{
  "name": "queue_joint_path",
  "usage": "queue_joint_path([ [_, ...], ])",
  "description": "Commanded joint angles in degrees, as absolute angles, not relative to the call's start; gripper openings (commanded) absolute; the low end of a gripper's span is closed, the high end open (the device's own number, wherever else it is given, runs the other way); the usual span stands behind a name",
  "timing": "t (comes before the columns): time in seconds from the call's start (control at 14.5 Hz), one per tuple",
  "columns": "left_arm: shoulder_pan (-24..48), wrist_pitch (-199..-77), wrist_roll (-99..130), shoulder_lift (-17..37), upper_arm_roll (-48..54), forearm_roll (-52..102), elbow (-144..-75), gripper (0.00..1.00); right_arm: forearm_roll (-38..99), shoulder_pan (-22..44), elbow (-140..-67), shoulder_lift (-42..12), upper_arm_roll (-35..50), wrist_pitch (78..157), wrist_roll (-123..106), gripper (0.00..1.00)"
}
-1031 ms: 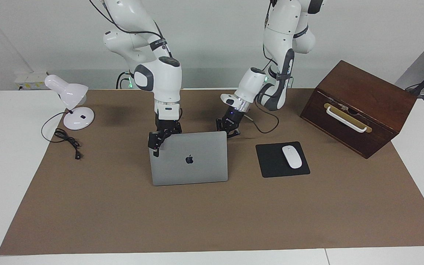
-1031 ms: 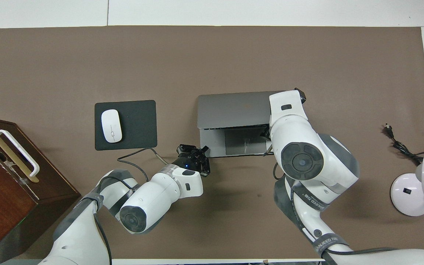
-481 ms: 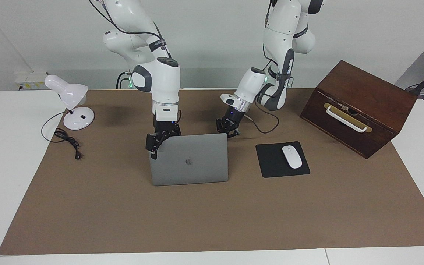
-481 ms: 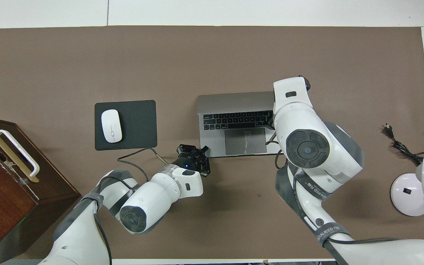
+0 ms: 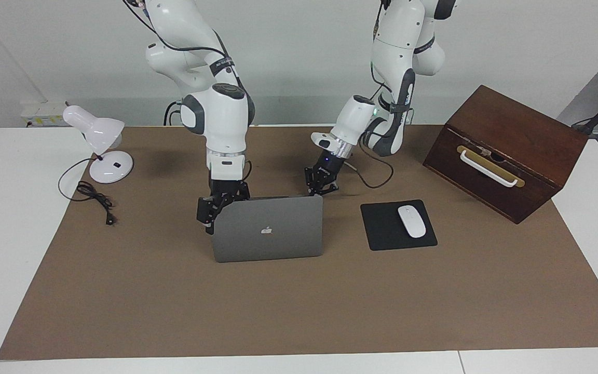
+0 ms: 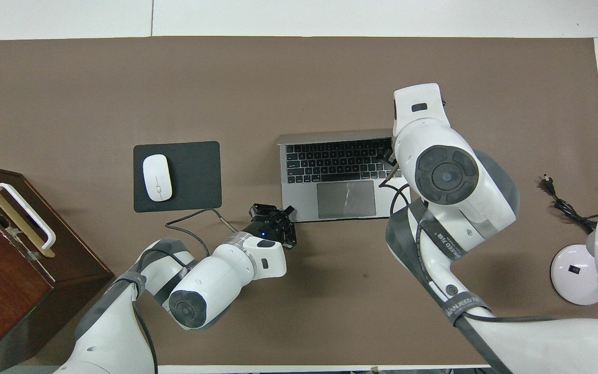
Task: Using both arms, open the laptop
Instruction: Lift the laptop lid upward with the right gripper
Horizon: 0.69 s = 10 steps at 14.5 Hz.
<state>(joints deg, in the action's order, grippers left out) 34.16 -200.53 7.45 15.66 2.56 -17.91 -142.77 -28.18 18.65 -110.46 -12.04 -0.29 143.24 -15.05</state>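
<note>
Silver-grey laptop (image 5: 268,228) open, lid upright

Laptop (image 5: 268,229): pale apple logo (image 5: 266,230) at the middle of its lid, seen in the facing view; no wording with it.

Keyboard (image 6: 336,160): keys carry pale legends, too small to read.

Band (image 6: 460,312) round the right arm (image 6: 449,179), on the link running back from the laptop toward the robots: white capitals, legible only in part, "ANJEED"; a second dark band nearer the laptop also bears white lettering, not readable.

Left tool (image 5: 323,179): a small white mark on its black body, unreadable.
</note>
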Motion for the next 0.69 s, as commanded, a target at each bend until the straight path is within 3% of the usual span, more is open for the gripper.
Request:
queue_joint_path([
  [0.0,33.66,-200.92,7.21,19.25,2.46,-17.93,-140.98,0.0,-26.63,16.53,-105.83,-16.61,-0.09,142.38,-17.67,1.0],
  [0.62,33.66,-200.92,7.21,19.25,2.46,-17.93,-140.98,0.0,-20.13,13.36,-98.53,-20.13,-0.09,139.66,-23.82,1.0],
])
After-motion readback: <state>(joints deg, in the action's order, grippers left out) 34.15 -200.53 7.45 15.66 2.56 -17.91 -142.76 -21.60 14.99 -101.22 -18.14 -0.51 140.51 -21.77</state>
